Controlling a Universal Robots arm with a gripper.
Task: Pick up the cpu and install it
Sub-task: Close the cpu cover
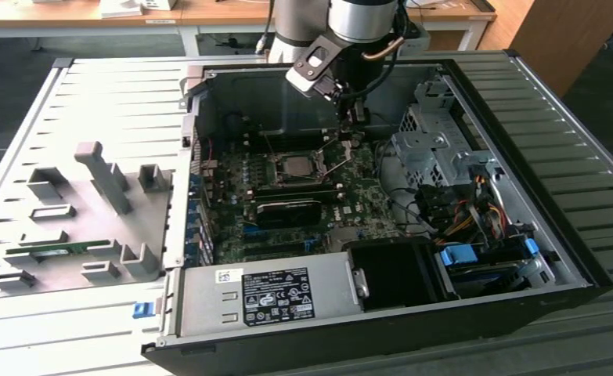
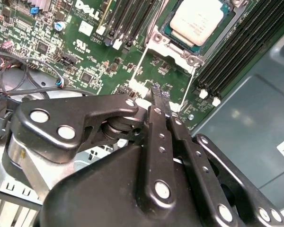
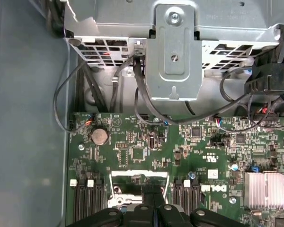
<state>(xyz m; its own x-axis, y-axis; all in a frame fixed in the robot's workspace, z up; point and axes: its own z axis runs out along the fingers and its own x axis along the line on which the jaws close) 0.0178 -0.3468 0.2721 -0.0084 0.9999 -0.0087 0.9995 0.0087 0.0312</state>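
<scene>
Already see cpu (image 2: 196, 21) seated in socket (image 2: 157, 41); my end effector (image 2: 160, 97) hangs just beside it, pinched together, empty. Can't tell if socket latched.

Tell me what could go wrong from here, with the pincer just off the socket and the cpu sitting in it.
One: the shut pincer sits low over the motherboard beside the thin wire lever of the socket; a slip could scrape small parts or bend the lever. Two: the cpu lies in the socket with its top bare; a knock might shift it. Three: loose black cables hang near the arm and could snag.
</scene>
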